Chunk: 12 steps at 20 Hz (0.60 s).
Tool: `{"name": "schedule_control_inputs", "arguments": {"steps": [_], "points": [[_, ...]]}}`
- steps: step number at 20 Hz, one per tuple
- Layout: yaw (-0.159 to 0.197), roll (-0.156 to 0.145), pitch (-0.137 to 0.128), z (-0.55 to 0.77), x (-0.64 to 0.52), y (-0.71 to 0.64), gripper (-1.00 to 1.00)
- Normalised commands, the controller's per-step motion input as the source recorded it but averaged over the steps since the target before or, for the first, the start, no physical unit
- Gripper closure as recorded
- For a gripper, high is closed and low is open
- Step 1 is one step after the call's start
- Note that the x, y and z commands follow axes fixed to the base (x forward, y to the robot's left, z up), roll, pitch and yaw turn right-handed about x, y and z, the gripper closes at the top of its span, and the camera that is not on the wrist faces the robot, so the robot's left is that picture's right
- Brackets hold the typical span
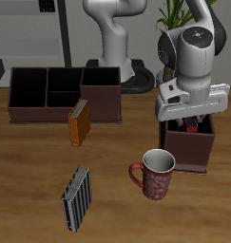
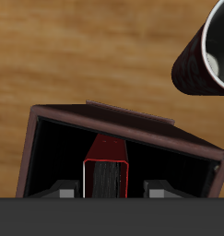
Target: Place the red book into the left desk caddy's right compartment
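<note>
1. Table (image 1: 31,180) — wooden; bears every item listed.
2. Right desk caddy (image 1: 188,152) — directly under the gripper.
3. Its single compartment (image 2: 58,157) — dark inside; the book is within its opening.
4. Gripper (image 2: 106,191) — fingers open, with a gap on each side of the book.
5. Red book (image 2: 106,164) — upright, dark grey page edges showing.
</note>
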Motion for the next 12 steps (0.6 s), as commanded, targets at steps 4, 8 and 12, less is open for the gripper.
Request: {"name": "schedule_control_inputs", "arguments": {"steps": [4, 8, 12], "points": [[-0.001, 0.035, 0.011, 0.00, -0.08, 0.00, -1.00], [-0.028, 0.008, -0.005, 0.07, -0.07, -0.07, -1.00], [-0.051, 0.050, -0.026, 0.18, -0.23, -0.23, -1.00]]}}
